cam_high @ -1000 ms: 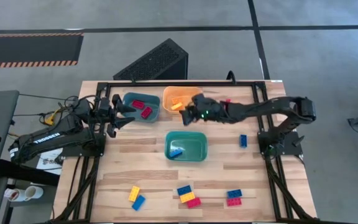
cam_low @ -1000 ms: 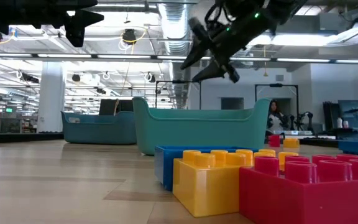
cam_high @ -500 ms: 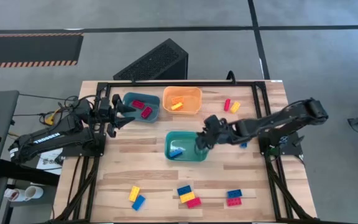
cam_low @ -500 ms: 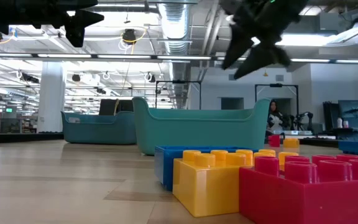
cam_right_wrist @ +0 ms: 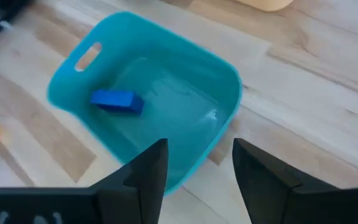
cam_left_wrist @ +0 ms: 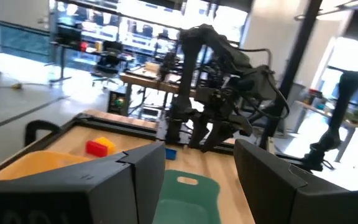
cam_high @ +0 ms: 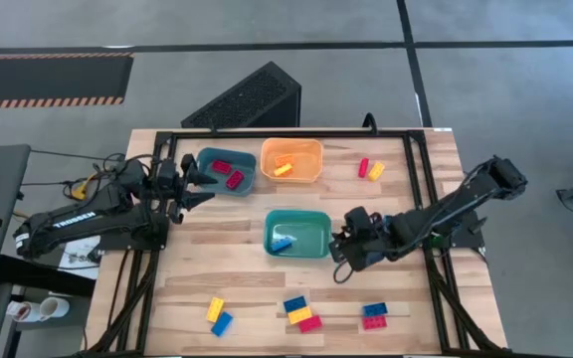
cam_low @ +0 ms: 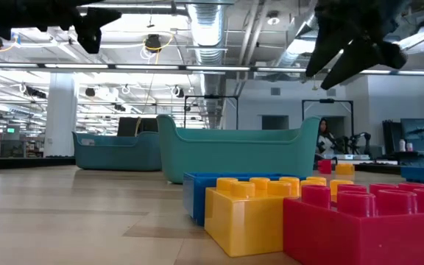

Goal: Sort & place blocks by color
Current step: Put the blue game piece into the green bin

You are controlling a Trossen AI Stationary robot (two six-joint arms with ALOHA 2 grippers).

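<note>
I am hovering my right gripper (cam_high: pixel 344 249), fingers parted and empty, just beside the teal plastic tray (cam_high: pixel 318 221) holding one blue studded brick (cam_high: pixel 283 242). Loose bricks (cam_high: pixel 297 313) are lying nearer the wooden surface's (cam_high: pixel 237 273) front edge; I should descend squarely over one. My left gripper (cam_high: pixel 192 185), fingers apart, is waiting.

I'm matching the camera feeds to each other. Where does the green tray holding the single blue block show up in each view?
High view: green tray at table centre, just left of the right gripper.
Low view: the nearer, taller tub mid-picture.
Left wrist view: its handle end on the wood between the fingers.
Right wrist view: tray fills the middle, above the open fingers.
Shared landmark: the blue block inside it, also clear in the right wrist view.
</note>
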